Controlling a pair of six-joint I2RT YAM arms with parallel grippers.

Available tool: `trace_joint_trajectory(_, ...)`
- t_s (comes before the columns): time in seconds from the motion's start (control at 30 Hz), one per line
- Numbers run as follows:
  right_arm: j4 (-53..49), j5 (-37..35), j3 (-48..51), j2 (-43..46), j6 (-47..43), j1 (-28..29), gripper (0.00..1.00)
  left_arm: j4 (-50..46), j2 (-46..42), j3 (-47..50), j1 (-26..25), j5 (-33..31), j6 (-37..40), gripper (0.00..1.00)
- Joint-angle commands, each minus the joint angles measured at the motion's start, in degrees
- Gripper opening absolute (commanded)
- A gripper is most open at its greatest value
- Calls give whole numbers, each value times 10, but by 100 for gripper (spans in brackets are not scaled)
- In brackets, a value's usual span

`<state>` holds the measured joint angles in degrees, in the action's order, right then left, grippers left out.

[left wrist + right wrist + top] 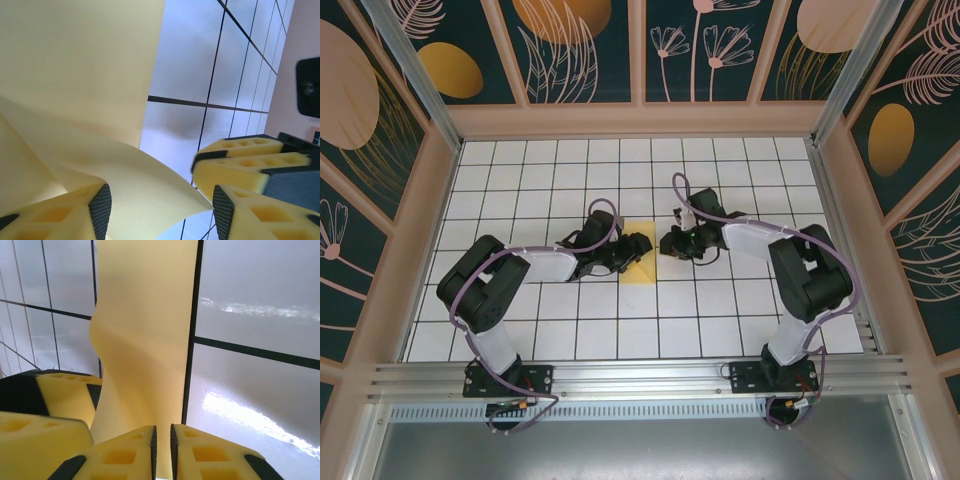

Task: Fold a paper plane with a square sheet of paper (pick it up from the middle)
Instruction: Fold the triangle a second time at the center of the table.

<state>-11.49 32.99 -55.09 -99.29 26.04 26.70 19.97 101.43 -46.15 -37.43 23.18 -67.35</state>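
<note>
The square sheet of paper is a creased yellow shape on the white grid table, between my two grippers. My left gripper meets it from the left. In the left wrist view that gripper is open wide, and a curled flap of the paper rises between its pads without being pinched. My right gripper stands at the paper's right edge. In the right wrist view its jaws stand a thin slit apart, and the paper runs up from that slit, bowed.
The table is white with a black grid, walled by wooden rails at the back and sides. The right gripper's yellow fingers sit close to the left gripper. The left gripper's finger lies beside the paper.
</note>
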Motion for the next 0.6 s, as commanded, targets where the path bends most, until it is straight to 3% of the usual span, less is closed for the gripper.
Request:
trace_joint_trajectory(0.0,8,-1,21,27,-15,-11,22,9,7,-12,-3,-12,7,61)
trace_joint_trajectory(0.23,46,33,37,37,-16,-4,38,3,7,-11,-3,-21,7,62)
trace_joint_trajectory(0.57,77,49,23,12,-3,9,34,-8,7,-9,-3,-27,6,47)
